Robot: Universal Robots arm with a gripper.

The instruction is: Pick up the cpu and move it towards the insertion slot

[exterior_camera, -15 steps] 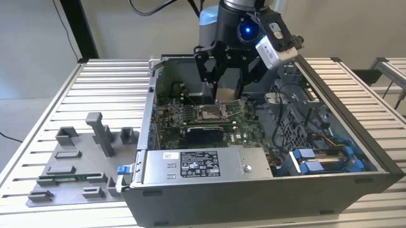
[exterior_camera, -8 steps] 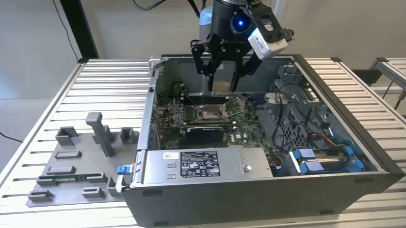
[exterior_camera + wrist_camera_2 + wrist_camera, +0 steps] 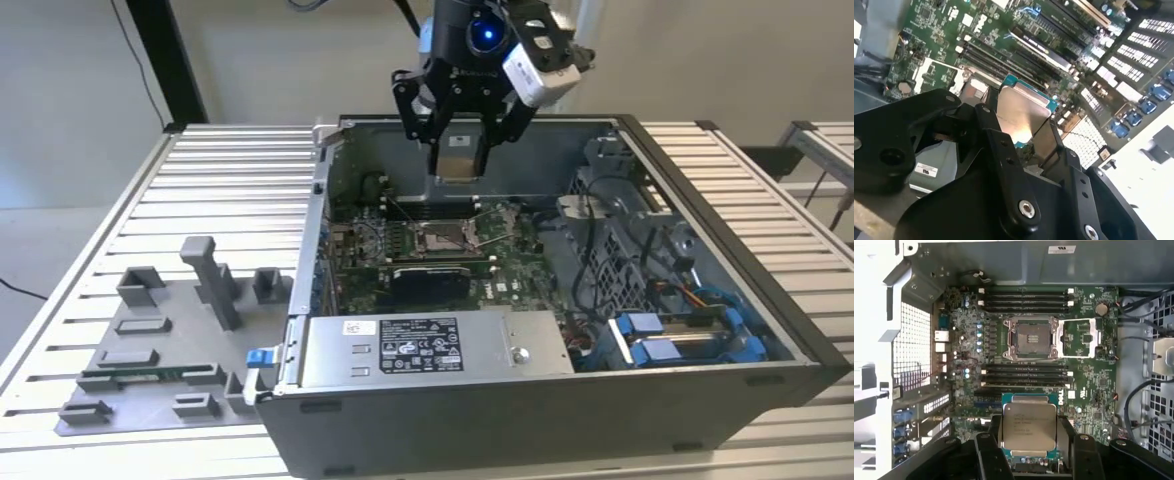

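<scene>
Above the open computer case (image 3: 747,330), the gripper (image 3: 461,135) hangs with its fingers (image 3: 1004,150) closed on the cpu (image 3: 1030,426), the chip clamped by its edges and held clear of the motherboard (image 3: 1089,375). The insertion slot (image 3: 1032,338) lies open below, its load plate (image 3: 1080,338) swung aside, to the right in the exterior view. Risk from here: a tilted or misaligned chip could bend the socket contacts, and a loose edge grip could drop it onto the board.

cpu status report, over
Gripper shut on the cpu, held in the air above the open case. Insertion slot open, contact field bare, cpu not over it in the first wrist view. Memory slots seen between them.
</scene>
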